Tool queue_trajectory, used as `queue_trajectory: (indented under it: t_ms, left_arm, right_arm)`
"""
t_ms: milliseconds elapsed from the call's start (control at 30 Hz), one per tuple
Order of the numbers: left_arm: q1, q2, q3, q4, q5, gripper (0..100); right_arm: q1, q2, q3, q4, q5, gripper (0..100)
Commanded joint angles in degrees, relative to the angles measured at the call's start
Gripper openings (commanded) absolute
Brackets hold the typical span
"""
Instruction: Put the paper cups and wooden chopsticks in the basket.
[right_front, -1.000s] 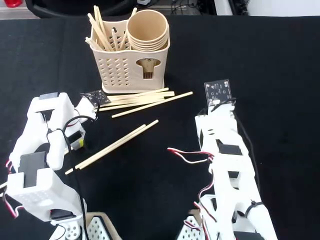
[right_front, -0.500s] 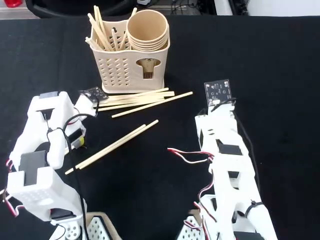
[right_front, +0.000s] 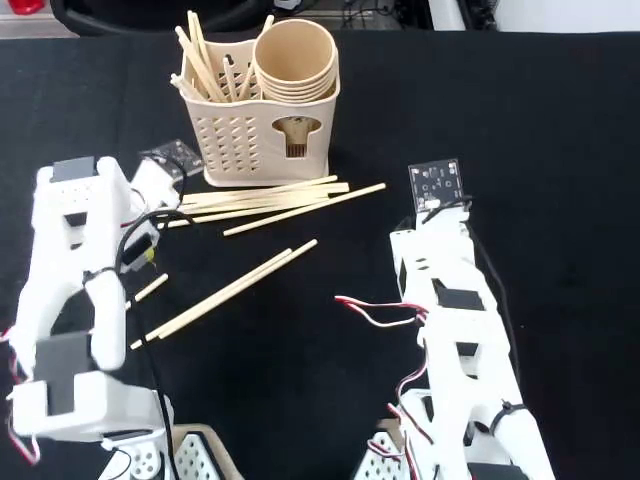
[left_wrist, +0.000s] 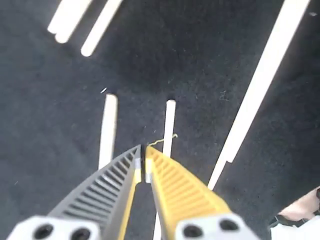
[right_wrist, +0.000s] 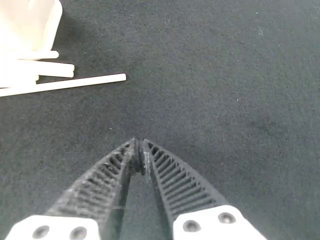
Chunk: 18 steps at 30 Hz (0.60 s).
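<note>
The cream basket (right_front: 262, 140) stands at the back with stacked paper cups (right_front: 295, 62) and several chopsticks (right_front: 203, 62) in it. More wooden chopsticks (right_front: 270, 202) lie fanned on the black table in front of it, and a pair (right_front: 235, 287) lies slanted nearer the arms. My left gripper (left_wrist: 143, 153) is shut just above the table. One chopstick (left_wrist: 168, 122) runs under its yellow finger and another (left_wrist: 107, 131) lies beside it. My right gripper (right_wrist: 138, 148) is shut over bare cloth, apart from the nearest chopstick (right_wrist: 65, 84) and the basket corner (right_wrist: 29, 25).
The left arm (right_front: 75, 260) stands just left of the slanted pair. The right arm (right_front: 455, 300) stretches along the right side. Black cloth (right_front: 520, 120) lies open to the right of the basket.
The left arm has risen and drawn back to the left, and a short stretch of chopstick beneath it has come into sight. The right arm has kept still.
</note>
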Motion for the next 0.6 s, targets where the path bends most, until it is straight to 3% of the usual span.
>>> queue_trajectory:
  t_ms: [0, 300, 400, 500, 567]
  left_arm:
    - [1.2, -7.7, -2.4, 0.8, 3.3, 3]
    - [4.0, -12.8, 2.1, 1.0, 4.4, 3]
    - [1.1, -11.6, 3.1, -5.7, 4.0, 3]
    - [-3.5, -7.6, 5.1, -15.4, -4.7, 3]
    - [-5.1, -3.3, 5.1, -17.5, -8.1, 3]
  right_arm:
    - [0.5, -1.2, -0.4, -0.9, 0.5, 1.3]
    - [0.6, -1.2, -0.3, -0.9, 0.5, 1.3]
    - [0.6, -1.2, -0.3, -0.9, 0.5, 1.3]
    - [0.6, -1.2, -0.3, -0.9, 0.5, 1.3]
    - [0.5, -1.2, -0.3, -0.9, 0.5, 1.3]
